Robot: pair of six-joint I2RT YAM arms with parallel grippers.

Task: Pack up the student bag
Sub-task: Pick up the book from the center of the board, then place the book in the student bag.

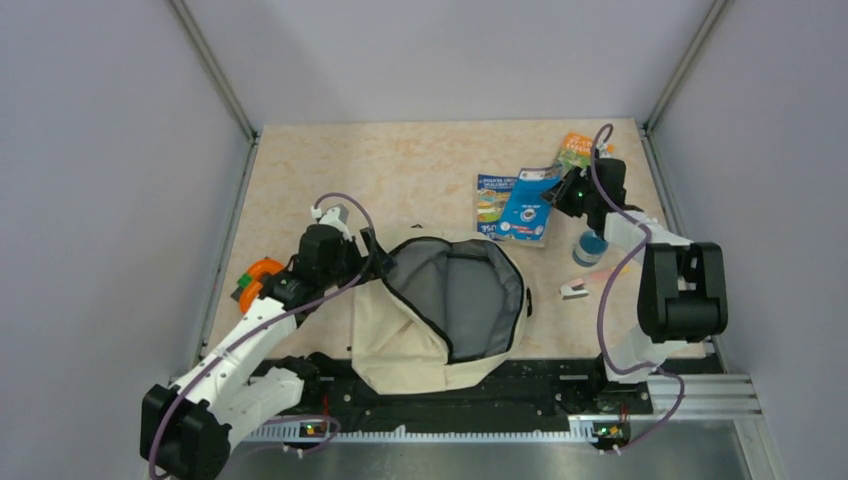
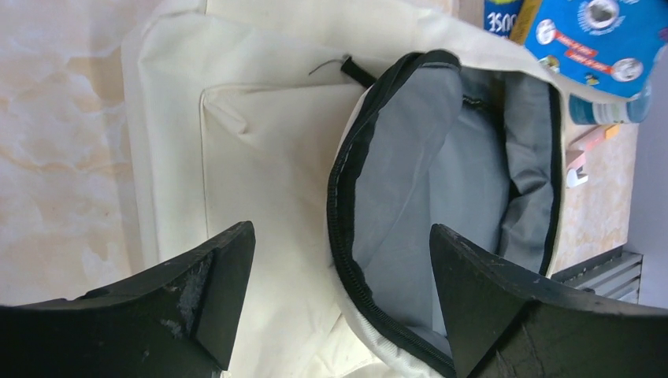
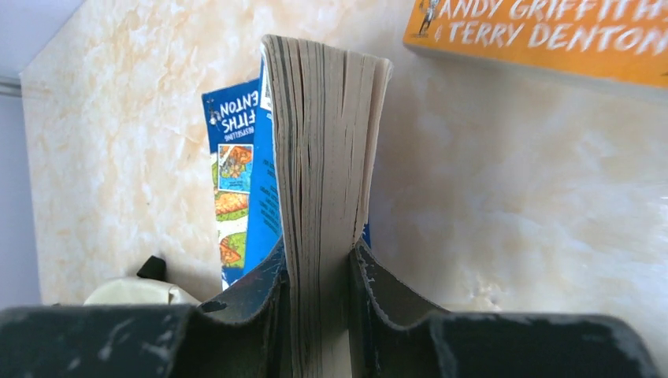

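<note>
The student bag (image 1: 392,345) is of soft cream-beige fabric with a smooth grey lining and black zipper edging. It lies at the near middle of the marbled beige table (image 1: 400,170), with its main compartment gaping open. The left hand (image 2: 340,232) hangs over the zippered rim, its scuffed black fingers apart and holding nothing.

At the far right, the right hand (image 3: 319,260) is clamped on a blue-covered paperback book (image 3: 323,157), gripping the yellowed page block edge-on. Beneath it a second blue illustrated book (image 1: 492,205) lies flat and bears the upside-down end of the word "HOUSE". An orange book (image 3: 551,31) beyond reads "ANDY GRIFFITH", cut by the frame edge, and "TERRY DENTON" in pale capitals. A round blue container (image 1: 590,245) stands just beside the right arm.
</note>
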